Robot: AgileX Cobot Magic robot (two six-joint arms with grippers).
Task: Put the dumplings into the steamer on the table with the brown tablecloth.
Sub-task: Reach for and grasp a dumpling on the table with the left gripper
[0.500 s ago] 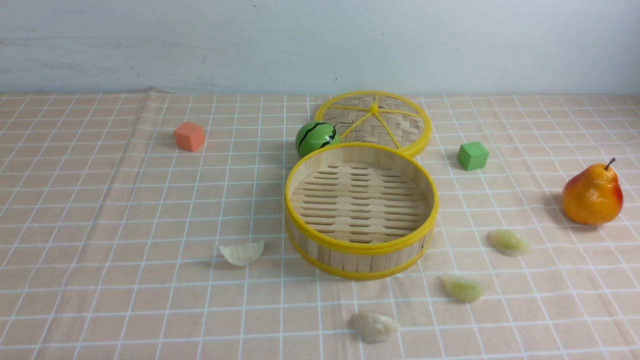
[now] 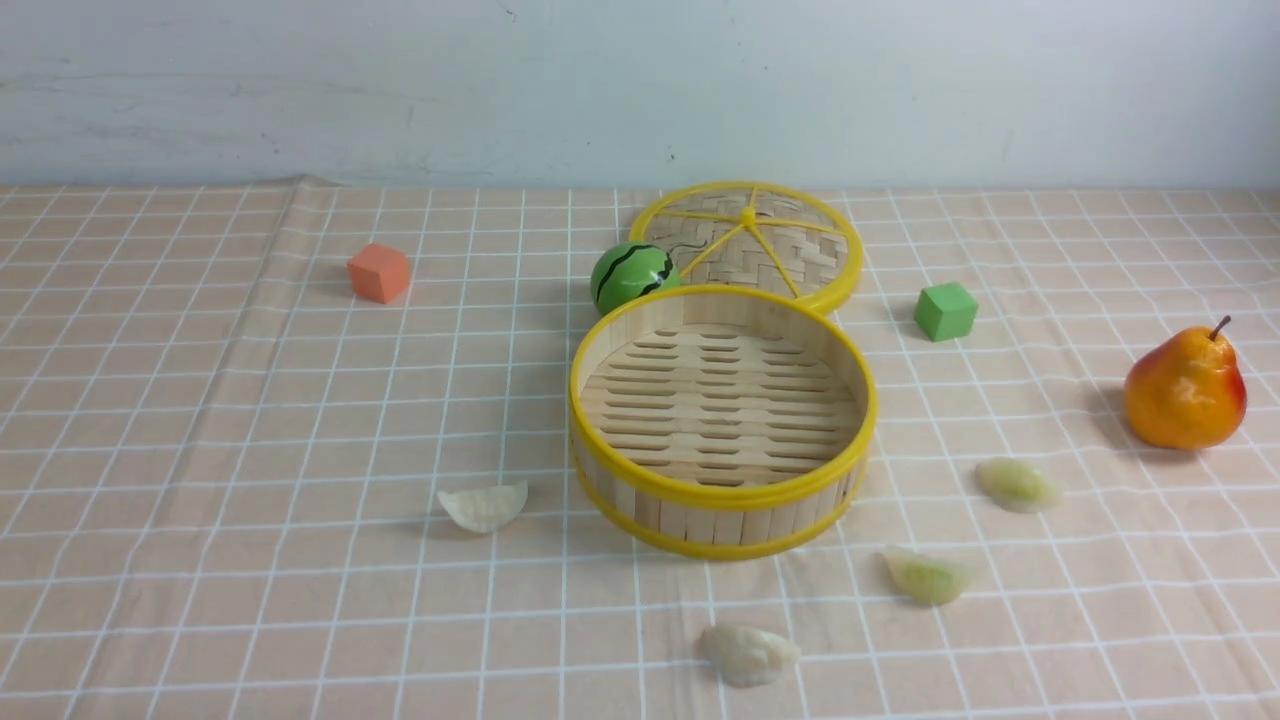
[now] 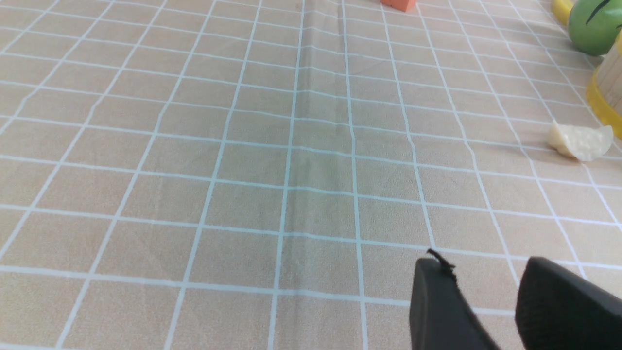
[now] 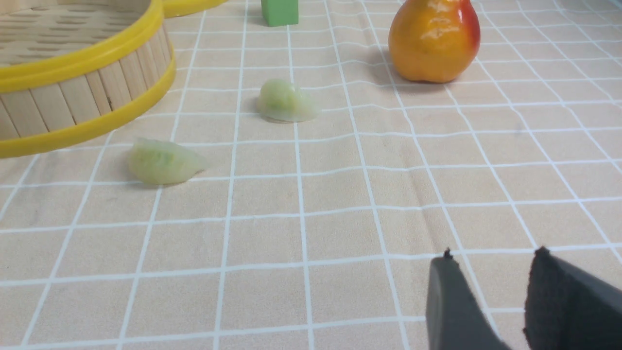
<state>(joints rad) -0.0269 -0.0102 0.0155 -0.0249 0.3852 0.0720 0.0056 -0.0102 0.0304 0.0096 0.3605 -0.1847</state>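
The steamer (image 2: 700,520) stands empty in the middle of the brown tablecloth (image 2: 250,450) that covers the table. Round it lie the dumplings: a whitish one (image 2: 485,505) to its left, another whitish one (image 2: 748,655) in front, and two pale green ones (image 2: 928,577) (image 2: 1017,484) to its right. My left gripper (image 3: 481,262) hovers open over bare cloth, well short of the whitish dumpling (image 3: 580,141). Open as well, my right gripper (image 4: 493,257) hovers well above the cloth, some way from the green dumplings (image 4: 163,163) (image 4: 286,101). The front view shows neither gripper.
The flat woven lid (image 2: 748,240) lies behind the steamer, with a watermelon ball (image 2: 632,275) beside it. An orange cube (image 2: 379,272) sits at the back left, a green cube (image 2: 945,311) at the back right, and a pear (image 2: 1185,390) at the far right.
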